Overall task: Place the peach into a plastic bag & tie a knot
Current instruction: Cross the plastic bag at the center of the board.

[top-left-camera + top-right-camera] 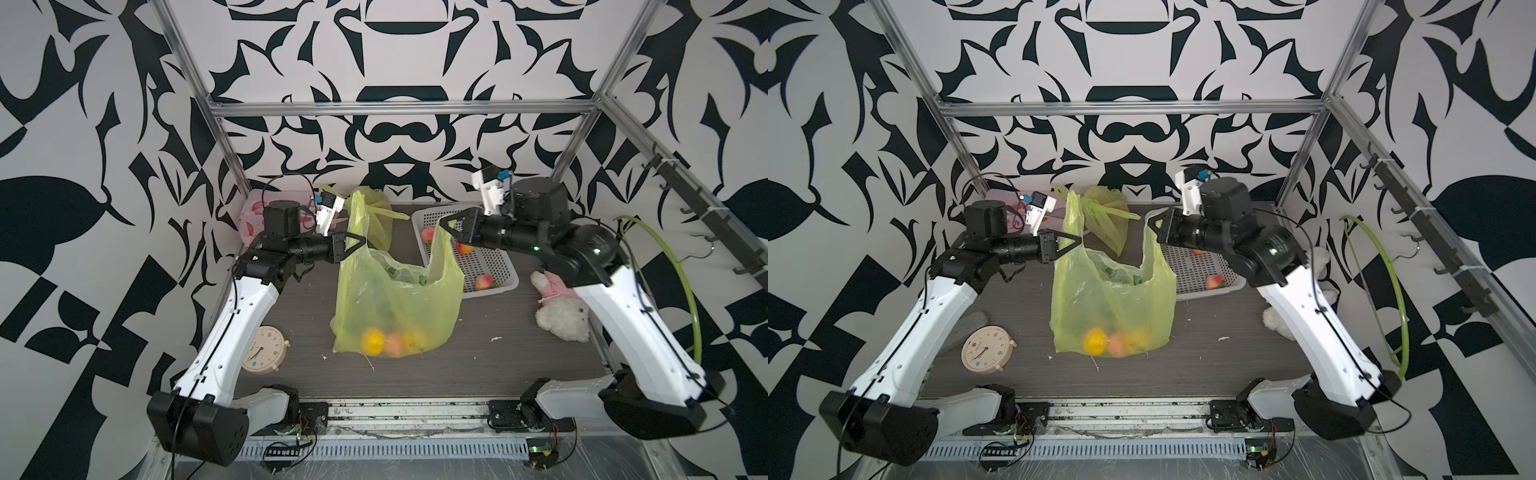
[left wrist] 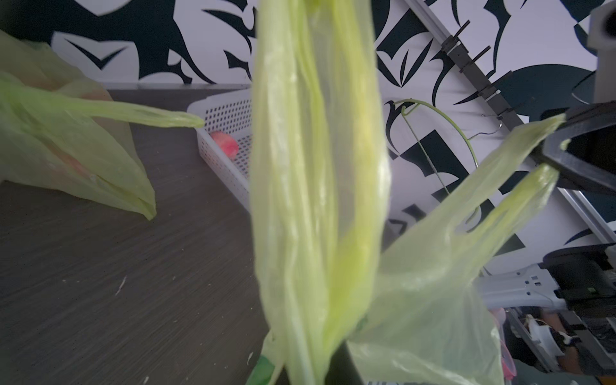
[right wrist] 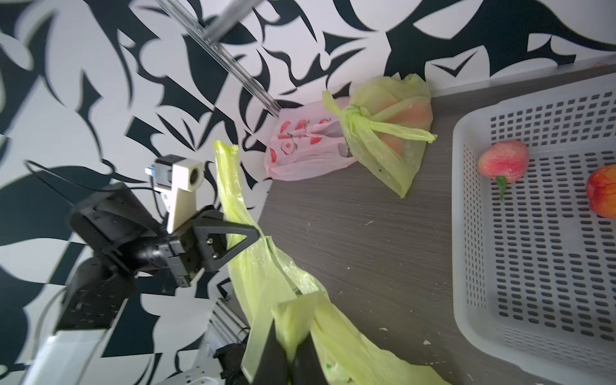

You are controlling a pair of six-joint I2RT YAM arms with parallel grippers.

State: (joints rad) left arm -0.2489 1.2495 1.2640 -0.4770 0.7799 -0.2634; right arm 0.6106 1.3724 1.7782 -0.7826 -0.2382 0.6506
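Green bag (image 1: 395, 299), 3 fruit (image 1: 372, 341) inside; L tool (image 1: 360, 241), R tool (image 1: 444, 225) both clenched on it.

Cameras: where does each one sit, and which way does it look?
Top views: high at the front, looking down on the table; both arms show, left claw and right claw each shut on a handle of the green bag.
Left wrist: on the left arm, looking past the held handle toward the right claw and basket; own claw barely shows.
Right wrist: on the right arm, looking past its own claw at the left claw and a tied bag.
Shared: both wrist views show the basket holding a peach.
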